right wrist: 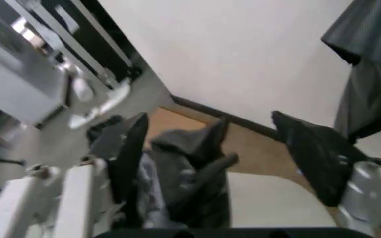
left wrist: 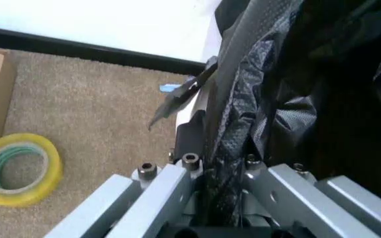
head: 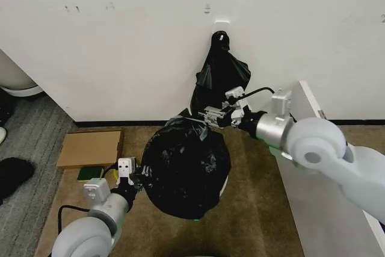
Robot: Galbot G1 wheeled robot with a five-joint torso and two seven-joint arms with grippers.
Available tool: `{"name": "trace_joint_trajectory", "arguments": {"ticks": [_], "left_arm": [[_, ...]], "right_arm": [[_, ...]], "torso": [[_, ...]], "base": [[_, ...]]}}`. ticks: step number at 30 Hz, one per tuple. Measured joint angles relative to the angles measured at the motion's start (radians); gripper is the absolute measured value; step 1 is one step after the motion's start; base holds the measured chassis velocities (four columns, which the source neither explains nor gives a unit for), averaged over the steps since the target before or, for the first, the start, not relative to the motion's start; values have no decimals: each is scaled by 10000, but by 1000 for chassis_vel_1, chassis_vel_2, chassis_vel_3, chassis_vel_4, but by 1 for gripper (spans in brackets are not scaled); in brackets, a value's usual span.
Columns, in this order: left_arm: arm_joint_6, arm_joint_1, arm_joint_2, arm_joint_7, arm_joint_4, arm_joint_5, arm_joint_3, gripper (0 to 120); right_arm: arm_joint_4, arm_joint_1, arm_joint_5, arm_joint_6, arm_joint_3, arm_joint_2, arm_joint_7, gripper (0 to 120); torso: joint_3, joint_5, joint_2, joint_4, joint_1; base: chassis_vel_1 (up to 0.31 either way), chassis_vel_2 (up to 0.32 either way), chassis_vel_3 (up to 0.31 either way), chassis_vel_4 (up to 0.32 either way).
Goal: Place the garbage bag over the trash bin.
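So the garbage bag is already draped over the trash bin, which sits on the carpet at about 6 o'clock from the wall hook. Only a sliver of cream rim peeks out at the bin's 3 o'clock side, so I'd call it mostly done; what's left looks like tugging the edge down evenly and letting go.

Left hand is at the bin's 9 o'clock, clamped on a fold of the bag. Right hand is at roughly 12 o'clock with its fingers wide apart, bag plastic bunched between them.

Further out: a smaller black bag bundle hangs on the white wall, a cardboard box lies at 9 o'clock, and a yellow tape roll sits near the left hand.
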Motion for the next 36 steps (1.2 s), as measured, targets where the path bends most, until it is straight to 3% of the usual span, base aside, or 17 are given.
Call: {"name": "trace_joint_trajectory", "arguments": {"ticks": [3, 7, 9, 14, 25, 36], "left_arm": [[0, 1, 0, -94, 0, -33, -22, 0], [-9, -43, -104, -424, 24, -267, -91, 0], [-11, -75, -150, -570, 66, -398, -111, 0], [-17, -137, -238, -714, 119, -456, -116, 0], [-3, -113, -255, -805, 40, -470, -117, 0], [61, -216, -216, -839, 48, -459, 15, 0]], "right_arm": [[148, -111, -354, 85, 184, -64, 161, 81], [1052, -992, -3119, 237, 564, -597, 270, 98], [1819, -1791, -4585, 222, 670, -1151, 283, 100], [2619, -2446, -6317, 151, 377, -1525, 383, 100], [2874, -2288, -7121, 116, -279, -1051, 624, 100], [2299, -1650, -8321, 214, -1425, -343, 191, 85]], "torso": [[1, 0, 0, 4, 0], [0, 0, 0, 4, 0], [0, 2, -2, -7, 0], [0, 1, -2, 1, 0], [1, -1, -2, -1, 0], [1, -2, -2, 1, 0]], "base": [[0, 0, 0, 0], [0, 0, 0, 0], [0, 0, 0, 0], [0, 0, 0, 0], [0, 0, 0, 0], [0, 0, 0, 0]]}}
